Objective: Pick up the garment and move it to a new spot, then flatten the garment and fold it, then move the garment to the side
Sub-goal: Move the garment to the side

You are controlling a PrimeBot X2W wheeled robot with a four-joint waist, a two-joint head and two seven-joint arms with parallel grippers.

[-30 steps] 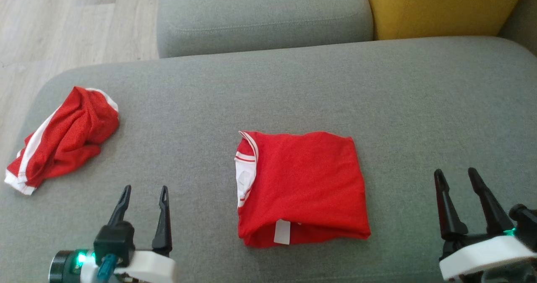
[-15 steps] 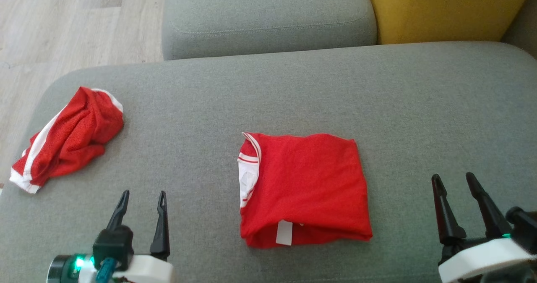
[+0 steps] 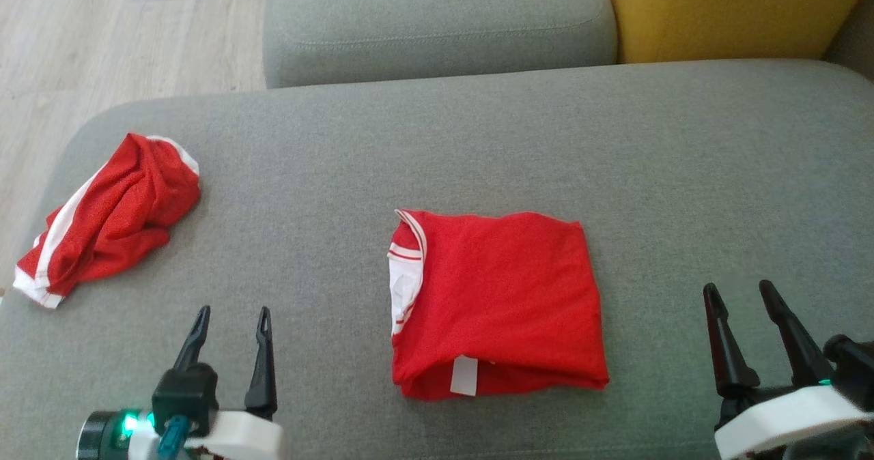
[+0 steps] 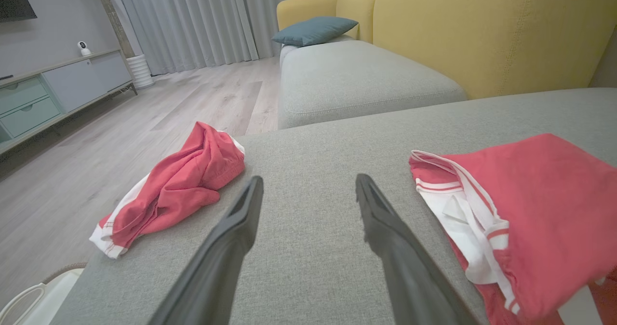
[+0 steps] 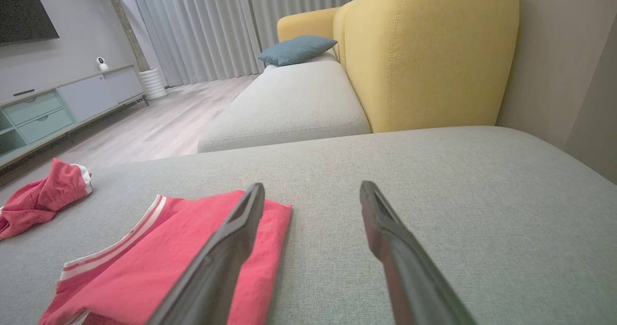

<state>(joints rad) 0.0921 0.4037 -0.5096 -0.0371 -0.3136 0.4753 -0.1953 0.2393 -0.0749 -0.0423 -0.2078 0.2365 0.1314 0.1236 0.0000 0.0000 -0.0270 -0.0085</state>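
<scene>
We judge the folding done: the red knit shirt with a white striped collar (image 3: 502,303) lies as a neat rectangle mid-way across the grey fabric sofa cushion (image 3: 478,139), white label at its near edge. Only the move aside is left. Our left gripper (image 3: 233,310) and right gripper (image 3: 738,286) flank it without touching, fingers spread wide, holding nothing. A 2nd, crumpled red-and-white garment (image 3: 109,218) lies far left.

The head view looks down on the sofa seat (image 3: 478,146). Both wrist views skim low across it toward the curtains (image 4: 193,21), sharing the folded shirt (image 3: 505,296).
</scene>
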